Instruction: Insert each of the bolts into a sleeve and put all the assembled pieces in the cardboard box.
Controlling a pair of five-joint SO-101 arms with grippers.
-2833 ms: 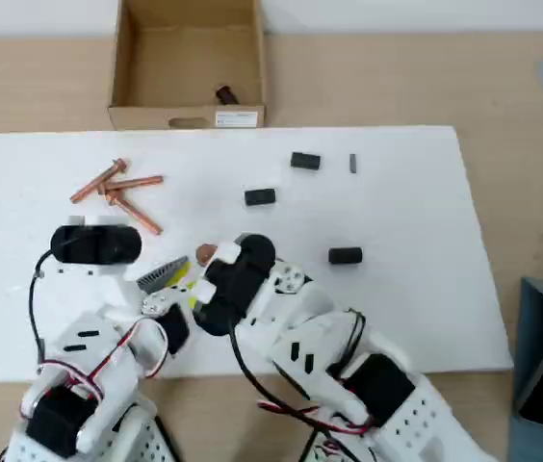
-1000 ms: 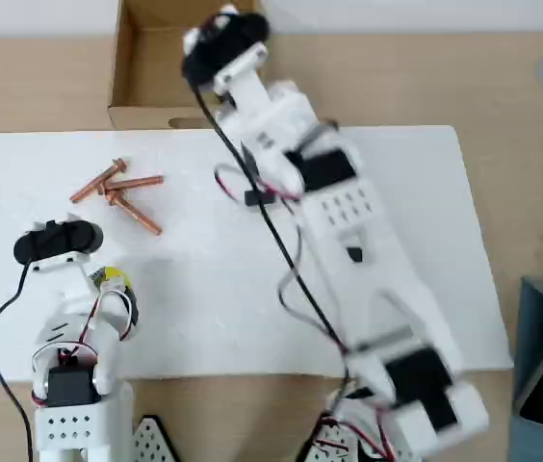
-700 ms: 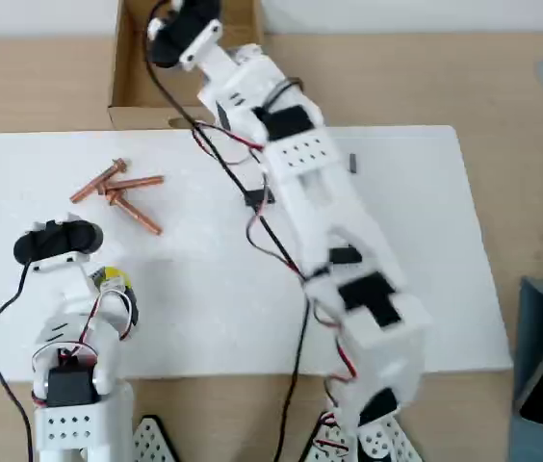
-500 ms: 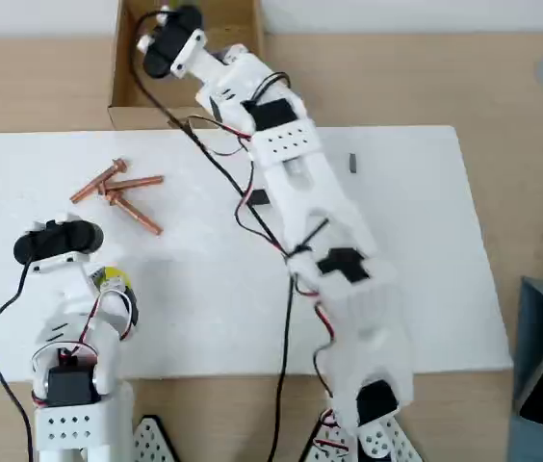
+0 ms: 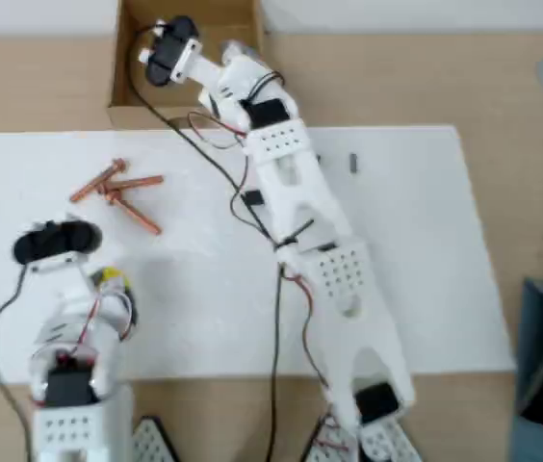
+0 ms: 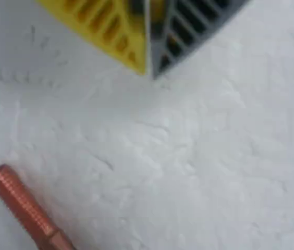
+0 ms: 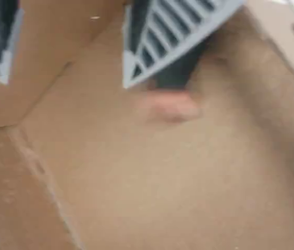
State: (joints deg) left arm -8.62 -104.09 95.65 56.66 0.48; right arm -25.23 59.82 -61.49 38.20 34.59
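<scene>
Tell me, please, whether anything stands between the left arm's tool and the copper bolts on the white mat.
Nothing visible does. The left tool is shut over the white mat, and only bare mat separates it from the nearest bolt. The other bolts lie farther on, with nothing across the way to them either.

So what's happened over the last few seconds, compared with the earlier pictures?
The right fingers carried an assembled piece from the middle of the white mat up to the cardboard box, and now stand open over its floor, the piece seemingly just released. The left fingers, shut, drew back toward their own side. The loose bolts and the box stayed put.
</scene>
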